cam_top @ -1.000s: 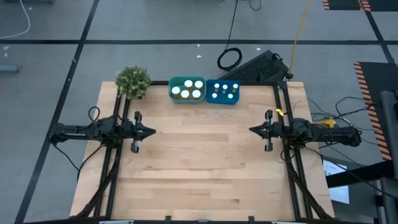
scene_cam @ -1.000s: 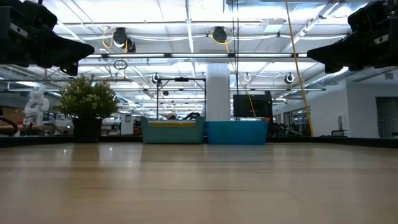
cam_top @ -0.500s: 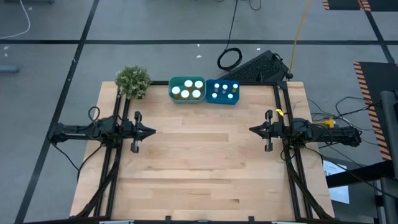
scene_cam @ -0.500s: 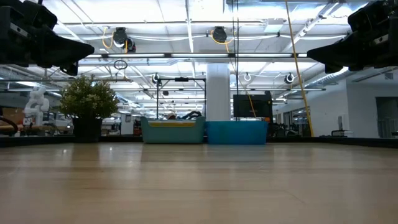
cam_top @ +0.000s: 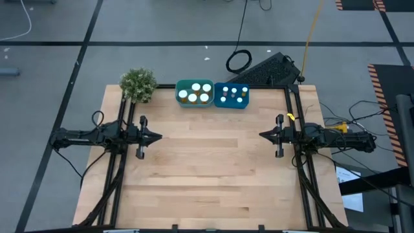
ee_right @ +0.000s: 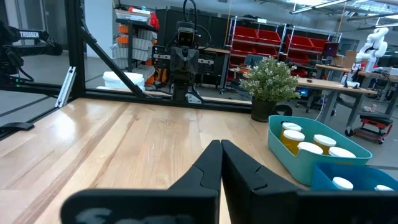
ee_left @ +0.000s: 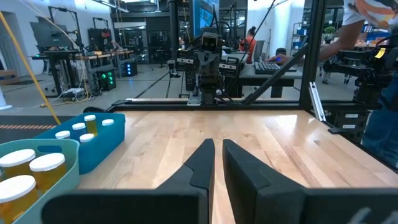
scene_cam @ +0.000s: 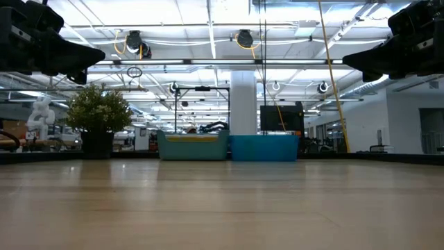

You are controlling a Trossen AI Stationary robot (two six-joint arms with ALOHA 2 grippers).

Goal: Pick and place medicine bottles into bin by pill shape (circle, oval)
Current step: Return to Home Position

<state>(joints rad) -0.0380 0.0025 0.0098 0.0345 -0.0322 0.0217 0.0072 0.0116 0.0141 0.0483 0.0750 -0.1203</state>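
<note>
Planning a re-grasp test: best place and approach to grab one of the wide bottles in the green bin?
Probably the white cap, from straight above. The wide bottles stand upright and packed together inside the green bin, so their sides are hard to reach, though some amber shows below the caps. Both the left gripper and right gripper wait shut at the table's sides.

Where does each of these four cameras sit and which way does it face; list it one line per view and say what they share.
High view: overhead, facing down; shows left gripper and right gripper over the table.
Low view: table height, facing the teal bin and blue bin; both arms overhead.
Left wrist view: faces across the table; own fingers nearly together.
Right wrist view: faces the plant; own fingers together.
Shared: both bins, holding the medicine bottles.
</note>
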